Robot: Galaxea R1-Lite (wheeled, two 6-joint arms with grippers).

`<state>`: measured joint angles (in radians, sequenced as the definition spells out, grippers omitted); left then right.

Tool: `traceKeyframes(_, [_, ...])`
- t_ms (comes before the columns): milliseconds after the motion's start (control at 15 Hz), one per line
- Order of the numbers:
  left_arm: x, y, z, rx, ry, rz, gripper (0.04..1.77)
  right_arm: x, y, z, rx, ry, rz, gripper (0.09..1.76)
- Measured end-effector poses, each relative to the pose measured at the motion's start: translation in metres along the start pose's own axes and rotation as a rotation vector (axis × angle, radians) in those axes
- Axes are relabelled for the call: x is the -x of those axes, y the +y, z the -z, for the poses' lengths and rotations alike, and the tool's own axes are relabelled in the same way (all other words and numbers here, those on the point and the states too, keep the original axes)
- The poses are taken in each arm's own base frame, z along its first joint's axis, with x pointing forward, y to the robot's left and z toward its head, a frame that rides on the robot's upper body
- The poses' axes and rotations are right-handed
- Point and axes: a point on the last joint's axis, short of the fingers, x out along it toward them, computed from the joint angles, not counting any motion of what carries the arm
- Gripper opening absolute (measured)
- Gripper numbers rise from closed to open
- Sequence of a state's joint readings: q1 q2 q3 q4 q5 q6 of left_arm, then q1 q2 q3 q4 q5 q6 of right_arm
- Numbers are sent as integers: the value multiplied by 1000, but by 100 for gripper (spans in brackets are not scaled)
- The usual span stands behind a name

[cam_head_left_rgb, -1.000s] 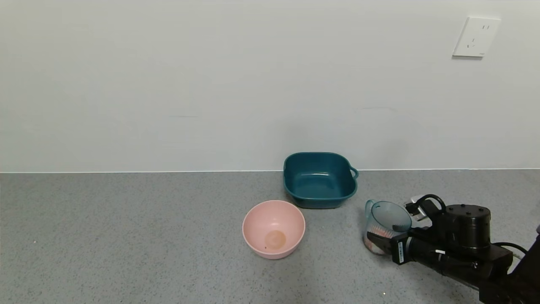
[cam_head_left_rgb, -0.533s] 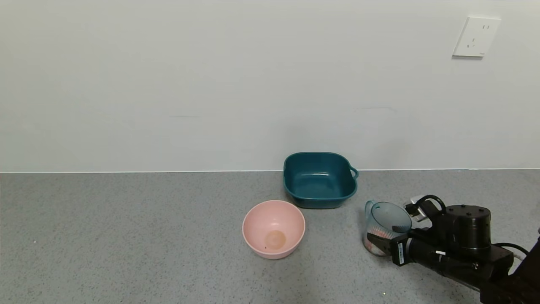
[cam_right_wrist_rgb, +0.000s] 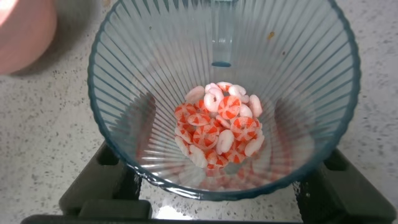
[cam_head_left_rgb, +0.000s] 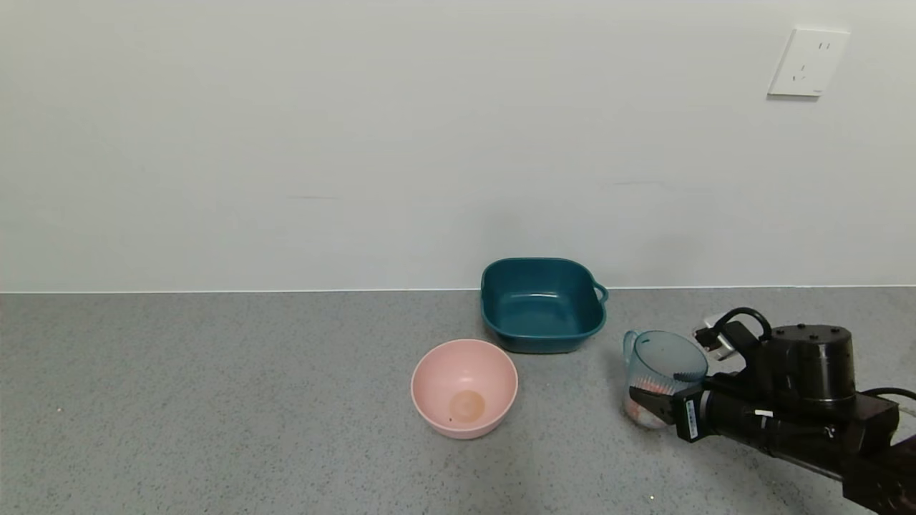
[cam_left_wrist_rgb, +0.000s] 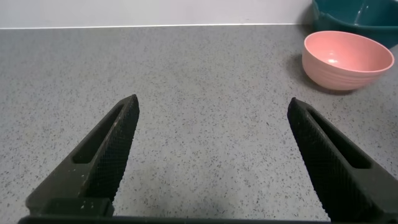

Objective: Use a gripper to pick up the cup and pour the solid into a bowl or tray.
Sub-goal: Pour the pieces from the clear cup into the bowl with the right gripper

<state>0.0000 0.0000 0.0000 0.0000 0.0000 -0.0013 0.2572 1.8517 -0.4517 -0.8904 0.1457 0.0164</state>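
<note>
The translucent blue ribbed cup [cam_head_left_rgb: 662,365] is held just off the right of the grey counter, with its handle on the side toward the teal basin. My right gripper [cam_head_left_rgb: 655,391] is shut on the cup, one black finger on each side of its lower body. In the right wrist view the cup [cam_right_wrist_rgb: 124,62] fills the picture. The white and orange round pieces [cam_right_wrist_rgb: 221,127] lie heaped at its bottom, between the gripper's [cam_right_wrist_rgb: 221,177] fingers. The dark teal basin [cam_head_left_rgb: 542,336] sits by the wall, left of the cup. My left gripper [cam_left_wrist_rgb: 212,102] is open and empty over bare counter.
A round pink bowl [cam_head_left_rgb: 464,422] stands in front of the basin and left of the cup; it also shows in the left wrist view [cam_left_wrist_rgb: 348,59], with the basin [cam_left_wrist_rgb: 357,12] behind it. A white wall with a socket [cam_head_left_rgb: 807,63] rises behind the counter.
My right gripper and the cup have shifted a little up and to the right together. The basin and the pink bowl have not moved.
</note>
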Motion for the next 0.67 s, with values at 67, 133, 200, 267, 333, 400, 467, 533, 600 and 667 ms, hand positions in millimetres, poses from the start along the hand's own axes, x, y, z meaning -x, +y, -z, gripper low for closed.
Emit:
traceKeyframes(67, [0,0,0,0,0,0,172,4,0,-10,1,4,9,134])
traceKeyframes(133, [0,0,0,0,0,0,172,7,0,-20,6,6,17,134])
traceKeyframes(200, [0,0,0,0,0,0,172,10,-1,-32,17,-1,24,134])
traceKeyframes(267, [0,0,0,0,0,0,172,13,-2,-43,27,-8,32,134])
traceKeyframes(333, [0,0,0,0,0,0,172,17,-3,-57,39,-21,47,134])
traceKeyframes(400, [0,0,0,0,0,0,172,20,-4,-69,49,-35,62,134])
traceKeyframes(467, [0,0,0,0,0,0,172,22,-4,-80,58,-41,75,134])
traceKeyframes(533, [0,0,0,0,0,0,172,25,-4,-92,66,-52,84,134])
traceKeyframes(600, [0,0,0,0,0,0,172,27,-4,-103,72,-66,89,134])
traceKeyframes(667, [0,0,0,0,0,0,172,28,-4,-112,77,-78,91,134])
